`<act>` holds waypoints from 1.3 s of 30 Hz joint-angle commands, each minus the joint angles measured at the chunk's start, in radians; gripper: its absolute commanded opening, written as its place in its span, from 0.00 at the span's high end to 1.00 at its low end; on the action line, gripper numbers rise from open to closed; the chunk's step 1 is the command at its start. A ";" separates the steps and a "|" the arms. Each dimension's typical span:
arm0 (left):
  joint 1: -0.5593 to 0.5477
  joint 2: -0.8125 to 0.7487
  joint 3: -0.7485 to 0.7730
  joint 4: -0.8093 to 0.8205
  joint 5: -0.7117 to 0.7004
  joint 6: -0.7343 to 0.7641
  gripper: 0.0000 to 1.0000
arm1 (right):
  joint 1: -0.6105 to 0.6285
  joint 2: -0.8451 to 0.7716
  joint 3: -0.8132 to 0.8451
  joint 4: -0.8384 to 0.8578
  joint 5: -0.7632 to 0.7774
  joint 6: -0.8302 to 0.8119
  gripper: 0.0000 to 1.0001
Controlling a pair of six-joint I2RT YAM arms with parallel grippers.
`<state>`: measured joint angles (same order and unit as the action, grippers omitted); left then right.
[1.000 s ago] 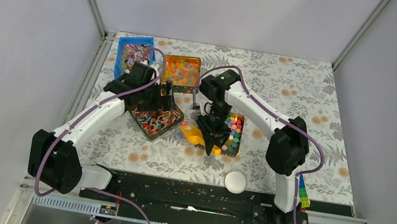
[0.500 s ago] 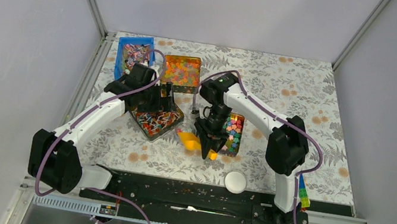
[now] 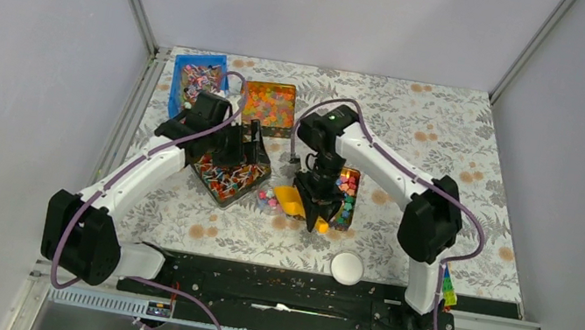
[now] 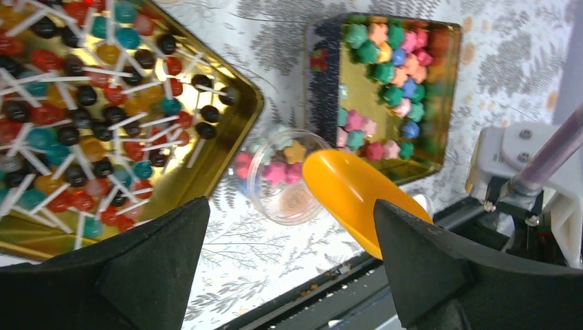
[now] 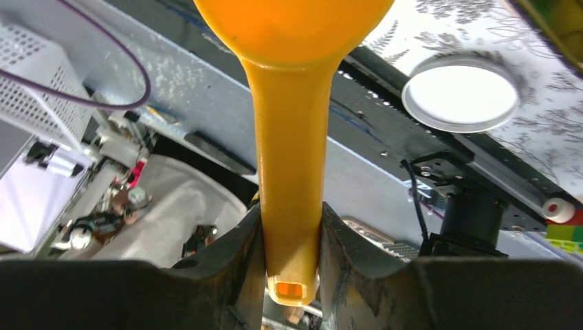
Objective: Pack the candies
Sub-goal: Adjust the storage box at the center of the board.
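Note:
The candies (image 4: 385, 75), small pastel star shapes, lie in a gold tin (image 3: 346, 193) at the table's middle. A few more candies (image 4: 275, 168) sit in a small clear cup (image 3: 268, 199) left of the tin. My right gripper (image 3: 317, 219) is shut on the handle of an orange scoop (image 5: 289, 137). The scoop's bowl (image 4: 350, 196) hangs over the cup's right rim. My left gripper (image 4: 289, 268) is open and empty, above the table to the left of and slightly behind the cup. In the top view it (image 3: 246, 144) is over the tin of stick sweets.
A gold tin of stick sweets (image 3: 227, 177) lies left of the cup. An orange box of beads (image 3: 268, 106) and a blue bin (image 3: 198, 79) stand behind it. A white lid (image 3: 347, 268) lies near the front edge. A coloured block (image 3: 447, 289) is at the right front.
My right gripper has barely moved the scoop. The cup with candies now shows left of the scoop's bowl. The left arm has barely moved.

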<state>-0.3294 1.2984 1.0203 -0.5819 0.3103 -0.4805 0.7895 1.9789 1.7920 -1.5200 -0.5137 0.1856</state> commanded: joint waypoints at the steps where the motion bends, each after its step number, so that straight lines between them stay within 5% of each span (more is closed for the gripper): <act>1: -0.041 0.016 0.061 0.077 0.116 -0.054 0.08 | -0.002 -0.111 0.045 -0.008 0.157 0.045 1.00; 10: -0.140 0.140 0.165 0.140 0.199 -0.144 0.10 | -0.015 -0.209 0.074 0.044 0.306 0.060 1.00; 23: -0.211 0.277 0.179 0.136 0.230 -0.155 0.30 | -0.102 -0.325 0.077 0.109 0.335 0.119 1.00; 39: -0.217 0.407 0.364 -0.038 0.061 -0.006 0.26 | -0.140 -0.459 -0.182 0.136 0.432 0.078 1.00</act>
<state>-0.5461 1.6428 1.2930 -0.5468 0.4656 -0.5713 0.6693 1.5837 1.6398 -1.3930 -0.1410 0.2760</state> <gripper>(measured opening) 0.752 0.351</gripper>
